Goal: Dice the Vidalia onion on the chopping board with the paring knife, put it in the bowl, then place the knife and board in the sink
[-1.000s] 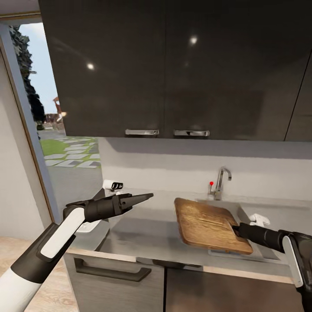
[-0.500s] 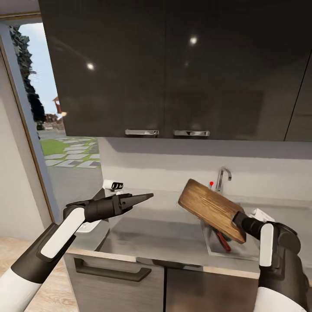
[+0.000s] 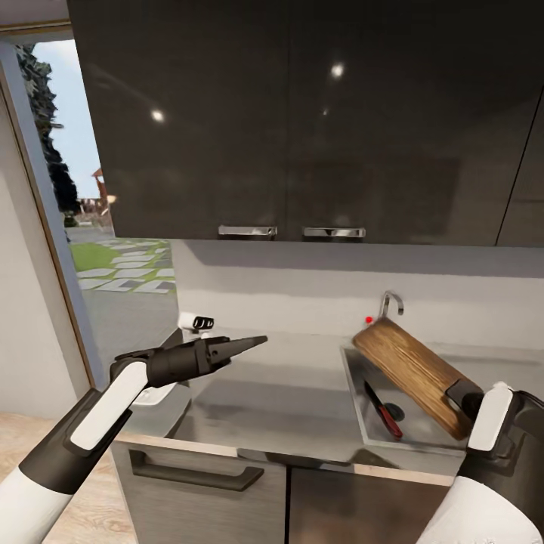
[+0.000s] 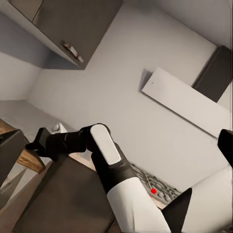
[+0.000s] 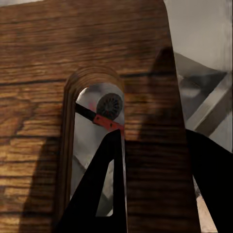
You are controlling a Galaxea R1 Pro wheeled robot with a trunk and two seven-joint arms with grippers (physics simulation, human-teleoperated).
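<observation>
soft even light, daylight from the doorway [image 3: 91,227]; spot glare on dark cabinets [image 3: 302,113].

Dark glossy wall cabinets [image 3: 302,113], open doorway [image 3: 98,227]

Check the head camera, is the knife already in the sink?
Yes, the knife lies on the bottom of the sink, red handle toward the front, beside the tilted board held by the right gripper.

The grey countertop [image 3: 287,400] carries the sink [image 3: 363,423].
</observation>
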